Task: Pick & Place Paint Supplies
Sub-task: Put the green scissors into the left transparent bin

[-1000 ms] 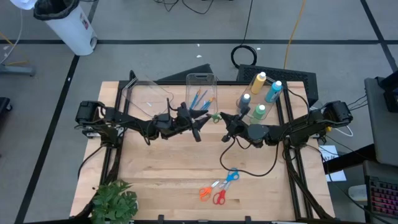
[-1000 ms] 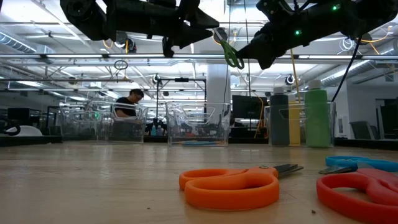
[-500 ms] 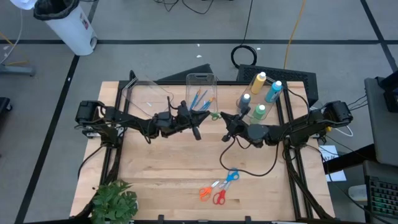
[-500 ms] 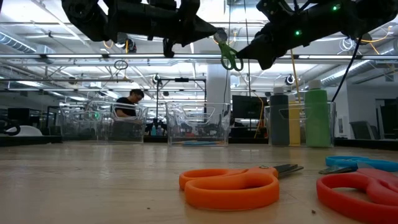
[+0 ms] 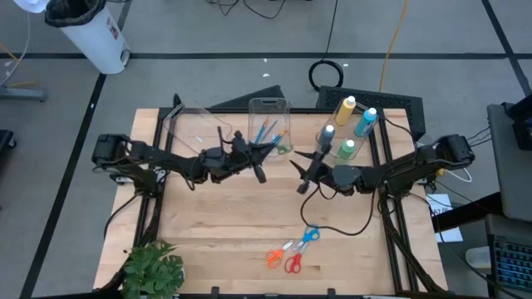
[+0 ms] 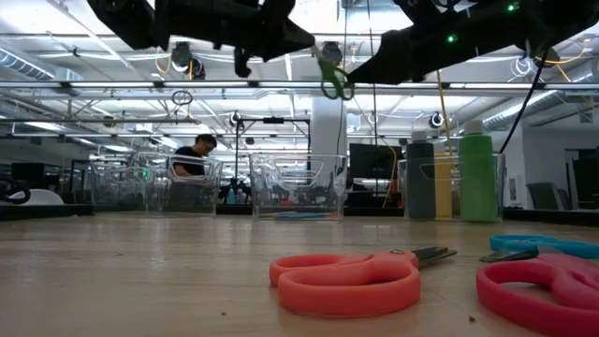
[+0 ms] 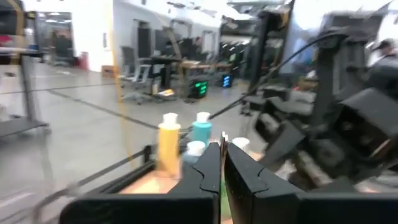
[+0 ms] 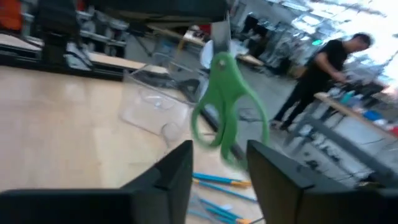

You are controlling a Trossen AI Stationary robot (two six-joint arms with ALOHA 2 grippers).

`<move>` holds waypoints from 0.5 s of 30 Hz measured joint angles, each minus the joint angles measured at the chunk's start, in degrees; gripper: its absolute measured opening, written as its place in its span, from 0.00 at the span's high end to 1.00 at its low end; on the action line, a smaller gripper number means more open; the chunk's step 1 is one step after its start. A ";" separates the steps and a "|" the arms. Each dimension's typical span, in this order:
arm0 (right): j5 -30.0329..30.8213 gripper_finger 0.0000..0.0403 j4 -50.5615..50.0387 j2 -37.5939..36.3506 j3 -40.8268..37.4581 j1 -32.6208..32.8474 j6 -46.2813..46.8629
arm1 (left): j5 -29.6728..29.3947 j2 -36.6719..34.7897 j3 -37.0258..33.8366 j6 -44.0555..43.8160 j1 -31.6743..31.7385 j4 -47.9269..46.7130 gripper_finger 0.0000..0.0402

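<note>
Green-handled scissors (image 8: 227,102) hang in mid-air above the wooden table (image 5: 208,224), pinched by their blades in the left gripper (image 5: 276,146), whose fingers (image 7: 208,171) are clamped together on them with the handles dangling free. In the high view they sit just beside the middle clear bin (image 5: 268,116), over its near edge. The right gripper (image 5: 301,159) hovers just beside them with its fingers spread apart and nothing between them; the right wrist view looks straight at the handles, which are clear of its fingers (image 8: 177,168).

Blue- and orange-handled brushes (image 5: 268,133) lie in that middle bin. A second clear bin (image 5: 193,129) stands to its left. At the back right, the paint bottles (image 5: 347,124), yellow, blue, green and grey-blue, stand close together. On the near part of the table lie the blue scissors (image 5: 309,236), orange scissors (image 6: 351,279) and red scissors (image 6: 538,292), well apart from both grippers. A leafy plant (image 5: 152,267) sits at the near left corner.

Around the table is grey floor with a white bin (image 5: 87,29). Beyond it is a lit workshop, where a person (image 6: 195,154) in dark clothes stands. No writing is readable.
</note>
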 joint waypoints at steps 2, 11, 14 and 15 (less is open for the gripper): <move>-2.30 0.59 -2.94 -1.88 0.00 0.00 3.03 | -2.13 -2.71 0.00 0.76 0.02 -4.50 0.99; -11.91 0.46 -16.66 -13.97 0.02 0.00 10.18 | -10.19 -19.91 -0.02 -2.71 1.54 -33.10 0.99; -12.12 0.46 -21.08 -17.68 0.01 0.00 10.23 | -14.51 -24.76 -0.02 -5.19 2.73 -41.36 0.99; -12.12 0.47 -22.78 -18.96 0.00 0.00 10.46 | -15.54 -26.30 -0.15 -5.96 3.17 -44.41 0.99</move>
